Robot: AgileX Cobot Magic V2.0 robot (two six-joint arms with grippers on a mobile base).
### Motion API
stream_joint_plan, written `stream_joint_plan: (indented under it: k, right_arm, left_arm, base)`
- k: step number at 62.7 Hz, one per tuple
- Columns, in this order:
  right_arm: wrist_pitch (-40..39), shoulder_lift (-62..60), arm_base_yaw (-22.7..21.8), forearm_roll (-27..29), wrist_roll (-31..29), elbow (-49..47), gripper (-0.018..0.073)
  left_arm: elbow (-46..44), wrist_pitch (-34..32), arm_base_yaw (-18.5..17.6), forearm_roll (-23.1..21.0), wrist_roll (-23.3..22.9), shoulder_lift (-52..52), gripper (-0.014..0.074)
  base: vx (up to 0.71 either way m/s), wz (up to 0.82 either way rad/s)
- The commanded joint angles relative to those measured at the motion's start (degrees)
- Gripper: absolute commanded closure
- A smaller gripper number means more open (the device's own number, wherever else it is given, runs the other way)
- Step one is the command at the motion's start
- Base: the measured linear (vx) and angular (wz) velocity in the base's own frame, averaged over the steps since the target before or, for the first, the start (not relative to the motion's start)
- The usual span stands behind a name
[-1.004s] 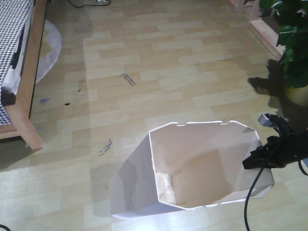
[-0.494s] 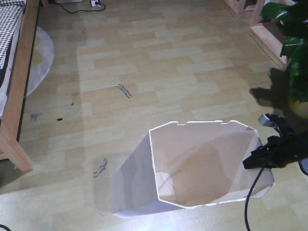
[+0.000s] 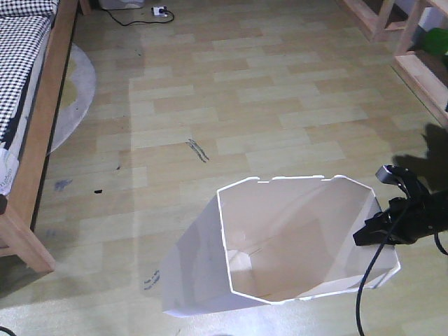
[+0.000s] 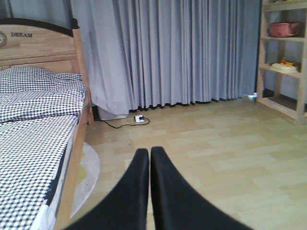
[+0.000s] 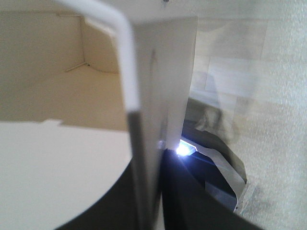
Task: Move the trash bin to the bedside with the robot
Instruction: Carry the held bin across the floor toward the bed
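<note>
The white thin-walled plastic trash bin (image 3: pixel 192 280), with its angular notched rim and cream inside, stands empty in the near middle of the pale wood-plank floor (image 3: pixel 280 105), well apart from the bed. It is held by its right-hand wall. The black right gripper (image 3: pixel 364 236) reaches over the rim there, and the right wrist view shows its fingers (image 5: pixel 187 211) pinching that thin wall, one inside and one outside. That looks a sensible hold for hauling a light, empty bin along as the base drives. Whether the bin's base rests on the floor or is just lifted I cannot tell. The left gripper (image 4: pixel 149 153) carries nothing, its fingers pressed together and pointing out across the room, presumably out of the way since one arm is enough. The wooden-framed bed with black-and-white checked bedding (image 3: pixel 31 161) runs along the left side, its light brown rail facing the bin, with a pale round rug (image 3: pixel 77 84) partly under it. I judge the job unfinished: open floor lies between bin and rail.
</note>
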Motion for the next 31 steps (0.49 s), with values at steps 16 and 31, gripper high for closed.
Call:
stream_joint_plan:
  k: [16, 31]
  right_arm:
    - [13.14, -3.60, -0.22, 6.19, 0.22, -0.79, 0.0563]
    - [13.14, -3.60, -0.22, 6.19, 0.22, -0.79, 0.0563]
  left_arm:
    - [0.67, -4.28, -0.35, -0.54, -0.79, -0.37, 0.0603]
    - [0.67, -4.28, -0.35, -0.54, -0.79, -0.37, 0.0603]
  base:
    - [0.30, 0.17]
    - [0.29, 0.20]
